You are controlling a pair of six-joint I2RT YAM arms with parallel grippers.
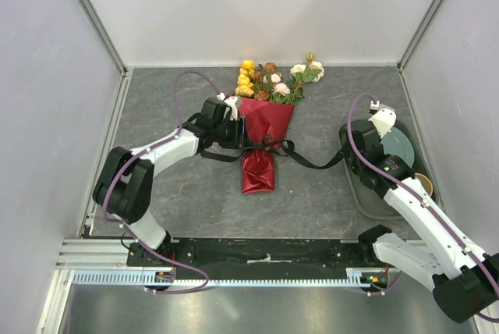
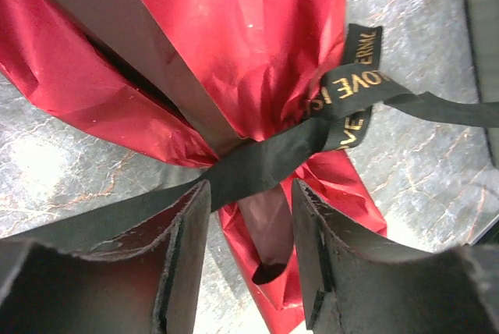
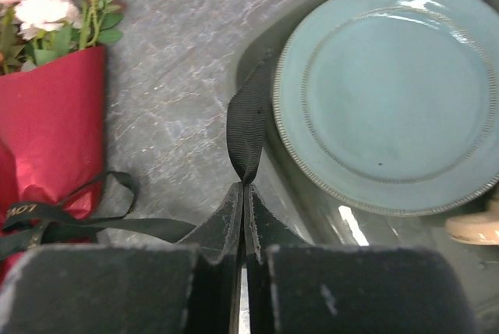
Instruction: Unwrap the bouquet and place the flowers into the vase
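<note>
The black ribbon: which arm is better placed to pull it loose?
Right, probably. The right gripper is shut on the ribbon beside the plate, ready to pull; the left gripper stands open astride the tied neck of the bouquet.

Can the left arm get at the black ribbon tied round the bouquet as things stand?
Probably yes: the left pincer stands open right at the ribbon on the red wrapper's neck, nothing between them.

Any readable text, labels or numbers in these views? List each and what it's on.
"ERNAL": gold print on the black ribbon, start hidden by a fold.
"OVE": gold print, same ribbon, next loop down; first letter hidden.
Right wrist view: gold letters on the ribbon beside the red wrapping paper, inverted and too partial to read.
Nothing else carries text.
</note>
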